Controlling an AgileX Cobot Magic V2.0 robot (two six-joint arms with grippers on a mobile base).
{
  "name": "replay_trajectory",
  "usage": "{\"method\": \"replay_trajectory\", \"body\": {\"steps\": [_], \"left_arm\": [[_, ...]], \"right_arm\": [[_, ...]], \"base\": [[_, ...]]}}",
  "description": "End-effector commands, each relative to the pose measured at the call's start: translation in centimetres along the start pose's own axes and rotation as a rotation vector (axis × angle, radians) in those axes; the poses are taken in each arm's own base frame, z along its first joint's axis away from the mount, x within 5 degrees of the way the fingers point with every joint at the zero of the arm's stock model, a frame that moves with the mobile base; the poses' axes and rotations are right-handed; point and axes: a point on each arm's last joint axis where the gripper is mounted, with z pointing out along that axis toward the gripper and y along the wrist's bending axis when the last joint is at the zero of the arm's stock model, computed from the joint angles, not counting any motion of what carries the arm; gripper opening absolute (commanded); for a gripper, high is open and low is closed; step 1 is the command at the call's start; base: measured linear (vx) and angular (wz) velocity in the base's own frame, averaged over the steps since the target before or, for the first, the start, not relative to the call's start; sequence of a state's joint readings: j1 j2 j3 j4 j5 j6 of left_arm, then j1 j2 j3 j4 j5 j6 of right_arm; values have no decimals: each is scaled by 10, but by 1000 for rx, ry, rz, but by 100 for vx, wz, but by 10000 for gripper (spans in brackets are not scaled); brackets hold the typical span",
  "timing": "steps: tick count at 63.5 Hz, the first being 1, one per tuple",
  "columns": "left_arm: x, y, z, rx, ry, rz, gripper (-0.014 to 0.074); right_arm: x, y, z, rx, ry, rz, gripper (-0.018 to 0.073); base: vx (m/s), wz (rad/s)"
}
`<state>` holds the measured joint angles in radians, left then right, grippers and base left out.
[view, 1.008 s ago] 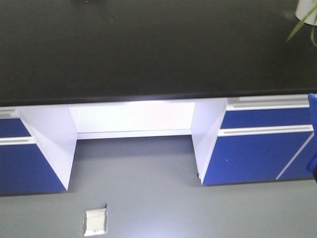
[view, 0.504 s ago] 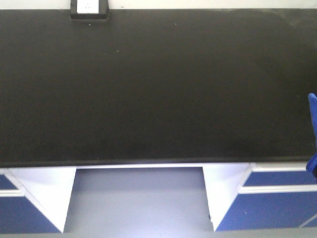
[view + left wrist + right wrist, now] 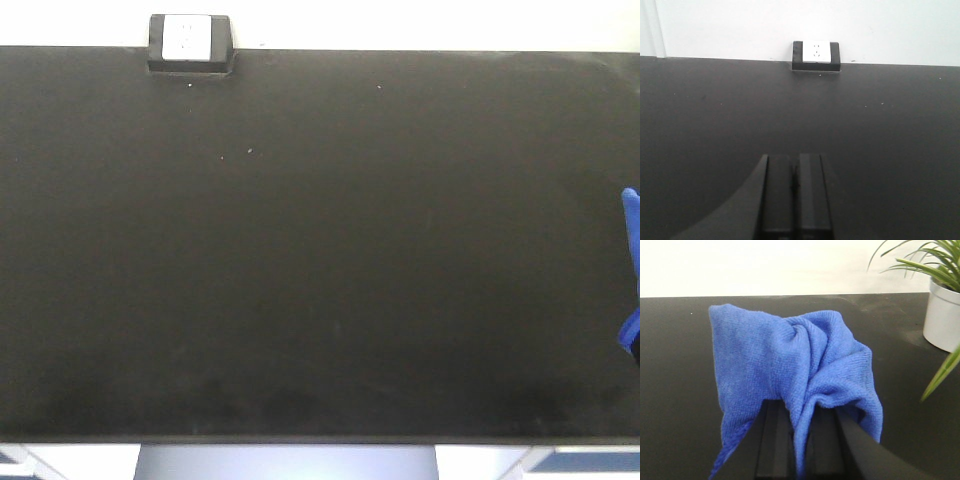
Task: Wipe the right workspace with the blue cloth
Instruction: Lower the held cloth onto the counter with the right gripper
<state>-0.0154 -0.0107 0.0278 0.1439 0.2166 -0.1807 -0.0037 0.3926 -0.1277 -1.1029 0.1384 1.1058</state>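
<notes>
The blue cloth (image 3: 790,360) is seen to be soft microfibre with a fuzzy, matt nap. The right workspace (image 3: 320,250) is finished in smooth matt black, faintly smudged and flecked with pale specks. The socket box (image 3: 816,55) is framed in matt black plastic around a smooth white face. The left gripper (image 3: 795,160) is finished in matt black. The plant pot (image 3: 941,315) is smooth and white.

1 potted plant (image 3: 943,315), green leaves, white pot, against a pale wall (image 3: 765,265)
</notes>
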Motion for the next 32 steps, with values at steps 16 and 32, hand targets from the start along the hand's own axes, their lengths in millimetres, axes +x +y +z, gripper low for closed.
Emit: {"method": "replay_trajectory", "body": {"steps": [16,32], "left_arm": [[2,-1,1,10,-68,-8,-6],[2,-1,1,10,-68,-8,-6]], "right_arm": [[-12,2,-1,-27,-42,-18,-3],[-11,2,0,-23,-37,-18,-3]], "base": [[14,1],[5,3]]}}
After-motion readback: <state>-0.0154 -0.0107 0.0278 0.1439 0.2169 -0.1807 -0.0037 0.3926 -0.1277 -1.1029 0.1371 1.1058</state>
